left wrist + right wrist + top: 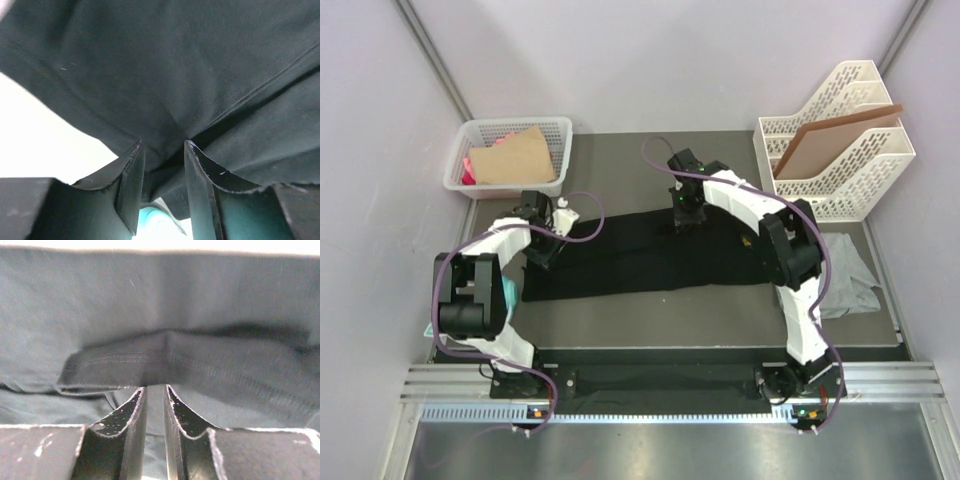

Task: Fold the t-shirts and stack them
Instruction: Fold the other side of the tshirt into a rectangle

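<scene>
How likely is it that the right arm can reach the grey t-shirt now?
Probably not yet: the right tool seems to pinch the black t-shirt. The grey t-shirt lies uncovered beside that arm.

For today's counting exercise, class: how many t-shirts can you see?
2: a black shirt spread across the table, a grey shirt crumpled at its right edge. More may hide in the basket.

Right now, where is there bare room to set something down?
Two bare strips of mat: between the black t-shirt and the near edge, and behind it, between the white basket and the file rack. Crowded: the middle, where the right gripper seems to pinch that shirt; the grey t-shirt fills the right.
</scene>
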### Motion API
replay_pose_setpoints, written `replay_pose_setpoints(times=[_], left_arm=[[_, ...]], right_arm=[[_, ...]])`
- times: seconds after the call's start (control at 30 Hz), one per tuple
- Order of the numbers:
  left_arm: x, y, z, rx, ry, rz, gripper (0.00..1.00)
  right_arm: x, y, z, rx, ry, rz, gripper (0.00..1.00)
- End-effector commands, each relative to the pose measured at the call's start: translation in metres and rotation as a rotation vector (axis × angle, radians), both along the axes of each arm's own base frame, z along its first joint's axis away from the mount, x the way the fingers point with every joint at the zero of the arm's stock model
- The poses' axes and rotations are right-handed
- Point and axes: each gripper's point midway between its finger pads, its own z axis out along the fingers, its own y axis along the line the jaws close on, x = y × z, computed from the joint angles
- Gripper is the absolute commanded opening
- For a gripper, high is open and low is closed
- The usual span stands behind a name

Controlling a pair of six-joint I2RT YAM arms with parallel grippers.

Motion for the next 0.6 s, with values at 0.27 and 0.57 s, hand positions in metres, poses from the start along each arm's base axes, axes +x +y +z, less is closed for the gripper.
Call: replay_pose_setpoints(times=[0.27, 0.57], left_arm=[[-0.030, 0.018, -0.026, 0.093, 0.025, -0.019, 0.42], [-0.046, 0.022, -0.031, 0.115, 0.045, -0.015, 0.42]], right_arm=[[0.063, 0.019, 0.022, 0.035, -0.078, -0.008, 0.17], [0.095, 0.006, 0.054, 0.028, -0.170, -0.016, 0.62]])
